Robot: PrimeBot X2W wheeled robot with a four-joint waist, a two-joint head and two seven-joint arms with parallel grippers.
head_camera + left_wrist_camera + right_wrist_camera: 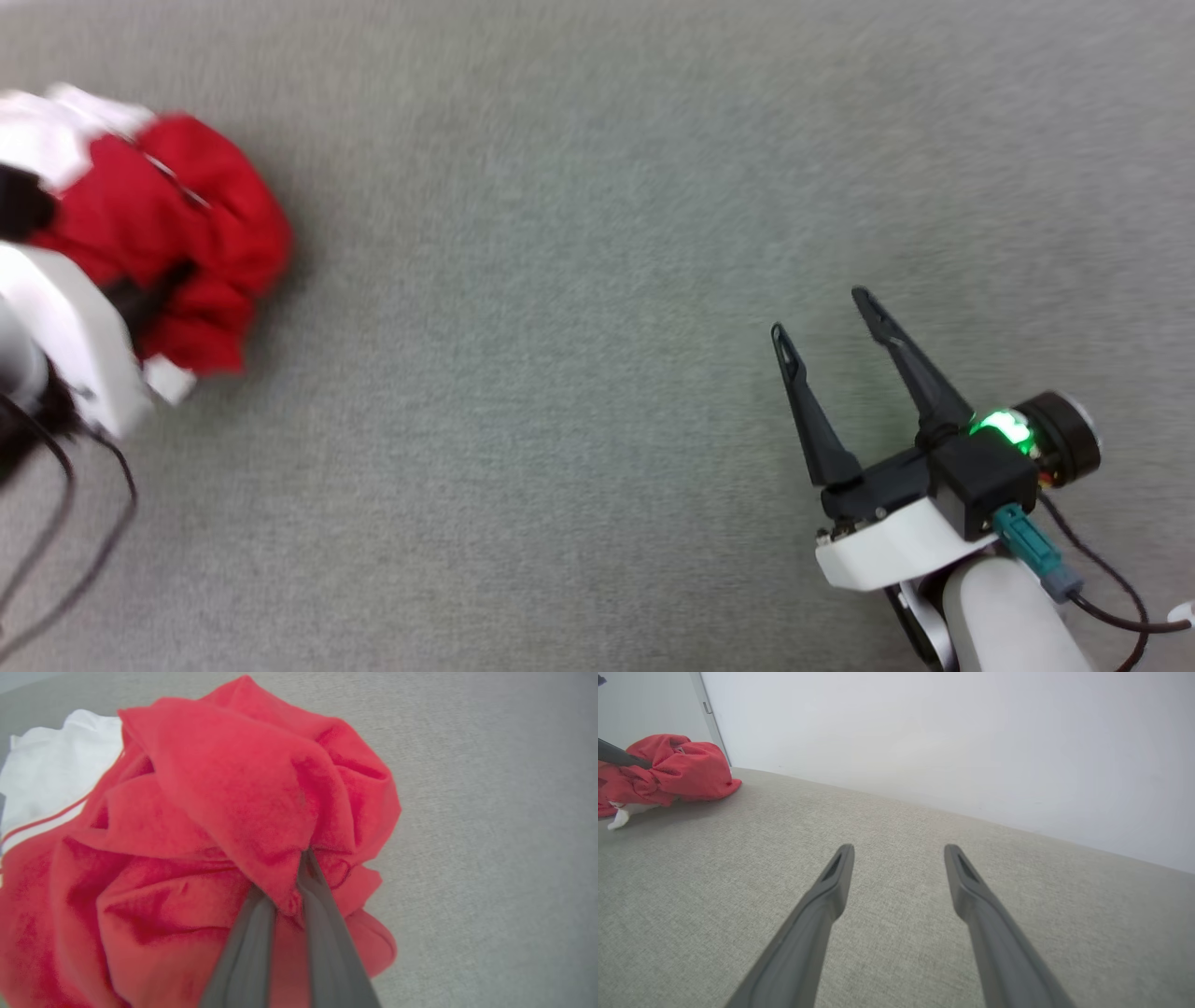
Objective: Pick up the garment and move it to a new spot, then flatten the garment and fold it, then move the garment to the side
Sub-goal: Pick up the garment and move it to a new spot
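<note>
Garment (177, 233): bunched red heap, white sleeve (51, 774) showing, at the far left of the grey fabric surface (597, 420); pinched on one red fold by the left gripper (280, 884), fingers drawn narrow on the cloth. Right gripper (820, 313): spread wide, holding nothing, well apart from the heap at lower right. Best handled, by judgement, with a slow straight lift until the trailing cloth clears the surface, then a carry toward the bare middle; a single-fold pinch is likely to slip if jerked.

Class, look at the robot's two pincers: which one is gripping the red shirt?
The left pincer: shut on a fold of the shirt, while the right pincer stands open, apart.
</note>
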